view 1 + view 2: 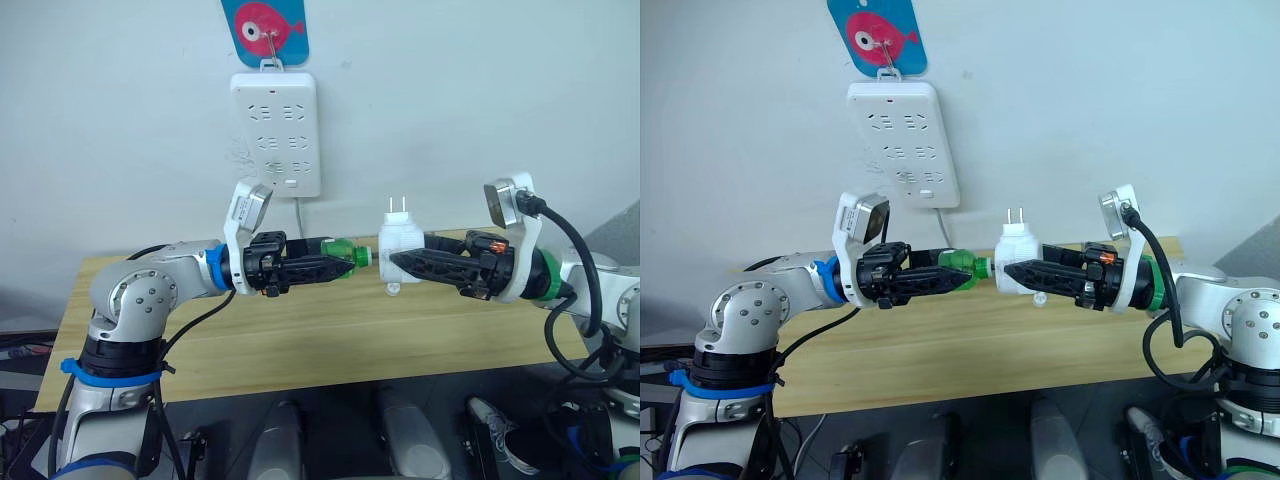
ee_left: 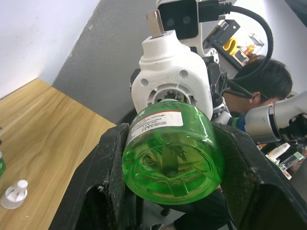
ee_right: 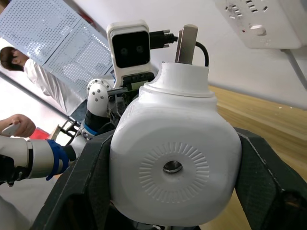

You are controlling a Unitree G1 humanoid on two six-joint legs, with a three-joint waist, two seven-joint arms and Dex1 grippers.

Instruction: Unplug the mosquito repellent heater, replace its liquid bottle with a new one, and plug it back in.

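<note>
Left eye view: both arms reach inward, roughly level, above the wooden counter (image 1: 300, 340), end effectors pointing at each other. Right end effector (image 1: 392, 263) pinches the mosquito repellent heater (image 1: 399, 250), white body clamped between the two black fingers, prongs pointing up, unit held in the air in front of the wall, unplugged. Left end effector (image 1: 348, 262) is closed around the green liquid bottle (image 1: 345, 252), bottle lying sideways with its neck toward the heater's underside, neck right at or in the heater's socket; cannot tell if it's threaded in. Left wrist view: bottle base (image 2: 172, 160) sits between the fingers (image 2: 103, 177), heater just past it with the socket opening facing the bottle. Right wrist view: heater's vent face (image 3: 173, 166) toward the camera, fingers hugging both sides. White power strip (image 1: 276, 135) hangs on the wall above and between the arms, under a blue fish hook (image 1: 265, 28), cord dropping behind the counter. Small white cap-like piece (image 2: 14, 194) lies on the counter. Person's head (image 2: 266, 79) behind the right arm, another person's hand (image 3: 17, 125) at the edge.
</note>
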